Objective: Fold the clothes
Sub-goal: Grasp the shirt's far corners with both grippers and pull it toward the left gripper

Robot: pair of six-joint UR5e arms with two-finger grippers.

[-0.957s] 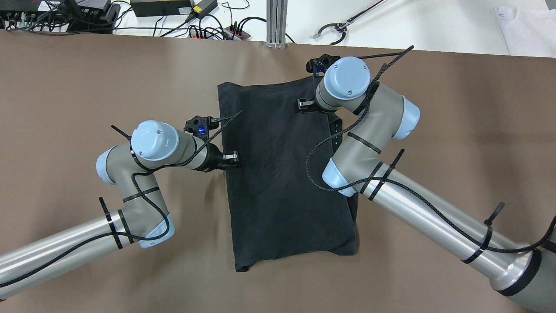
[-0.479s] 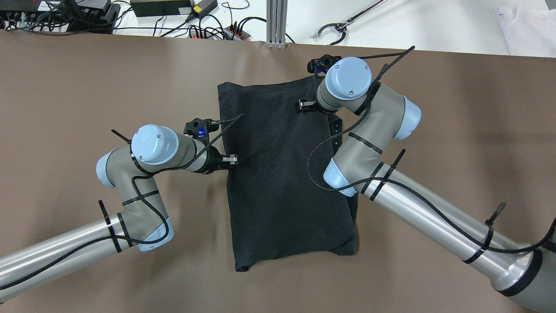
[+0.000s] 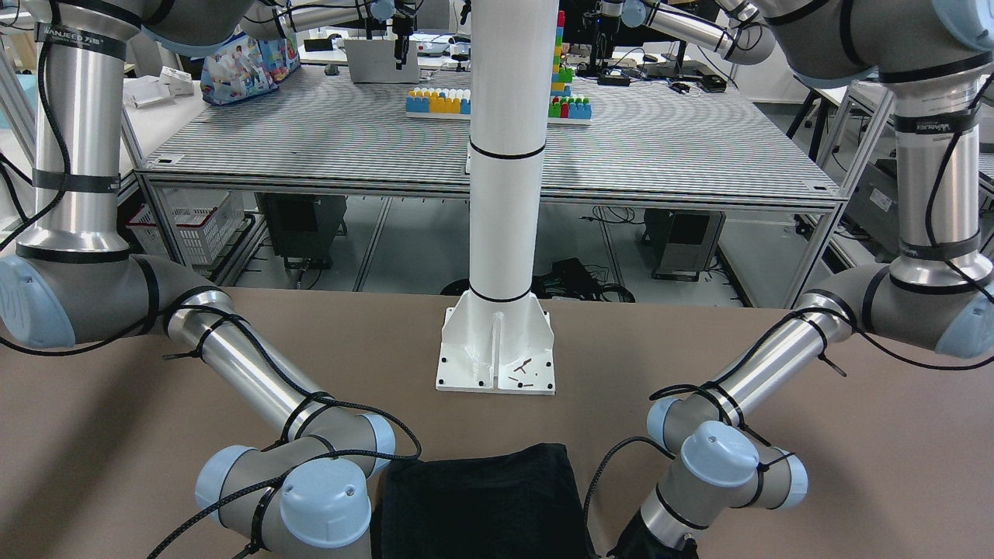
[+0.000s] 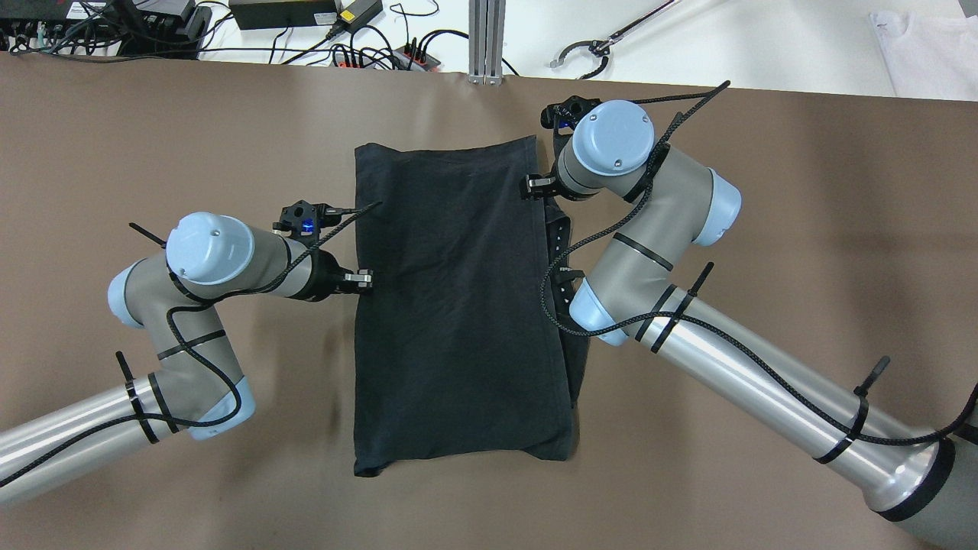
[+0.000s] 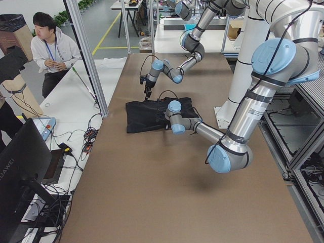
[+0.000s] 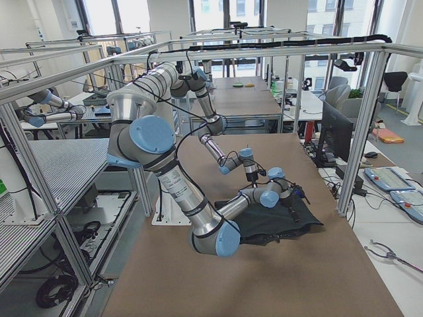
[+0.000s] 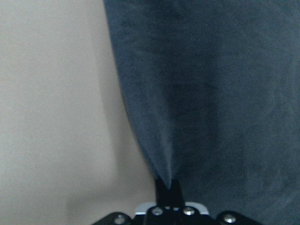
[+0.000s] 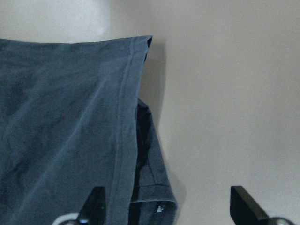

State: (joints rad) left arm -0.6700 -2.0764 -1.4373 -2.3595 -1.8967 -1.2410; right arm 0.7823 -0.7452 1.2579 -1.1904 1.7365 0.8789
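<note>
Brown worktop [image 4: 191,137], one black garment [image 4: 458,305], two grippers.
One garment lies flat mid-worktop, toward the long edge away from the robot, with a lower layer peeking out along its right side. At its left edge the left gripper [image 4: 367,279] is pinched closed on the cloth, which rises to a peak there. Near its far right corner the right gripper [image 8: 169,208] is spread apart, straddling the hem and gripping nothing. One white pillar [image 3: 505,194] stands at the robot's edge.
</note>
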